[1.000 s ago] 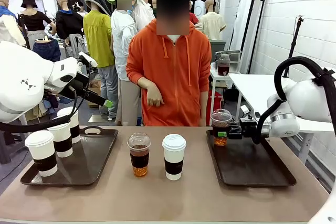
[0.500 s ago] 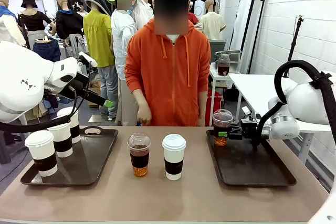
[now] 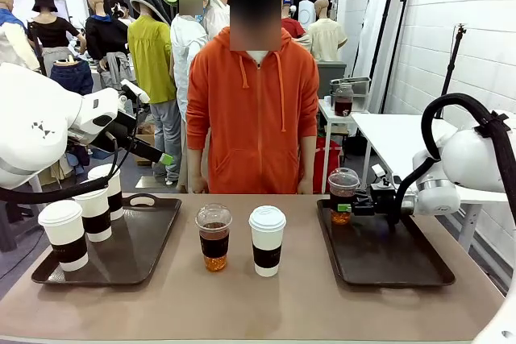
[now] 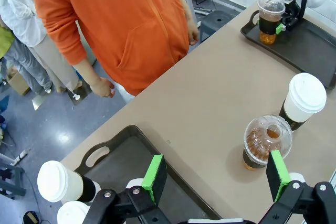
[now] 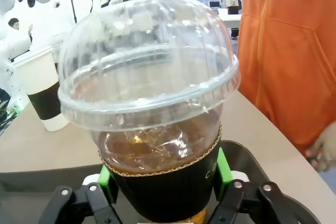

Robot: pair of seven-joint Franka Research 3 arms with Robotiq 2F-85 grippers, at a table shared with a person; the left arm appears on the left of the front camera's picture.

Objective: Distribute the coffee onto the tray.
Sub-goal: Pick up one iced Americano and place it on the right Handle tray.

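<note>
Three white lidded coffee cups stand on the left dark tray. A clear dome-lidded cup and a white cup stand mid-table between the trays. Another clear cup of amber drink rests on the far left corner of the right tray. My right gripper reaches in level from the right. Its green pads flank this cup's dark sleeve; I cannot make out whether they press on it. My left gripper hangs open and empty above the left tray.
A person in an orange hoodie stands at the far edge, arms down. The right tray's near part is bare. A white side table sits behind the right arm.
The person has lowered the hand from the waist and shifted slightly left. The right gripper and its cup stay in place on the tray. The left arm has not moved.
</note>
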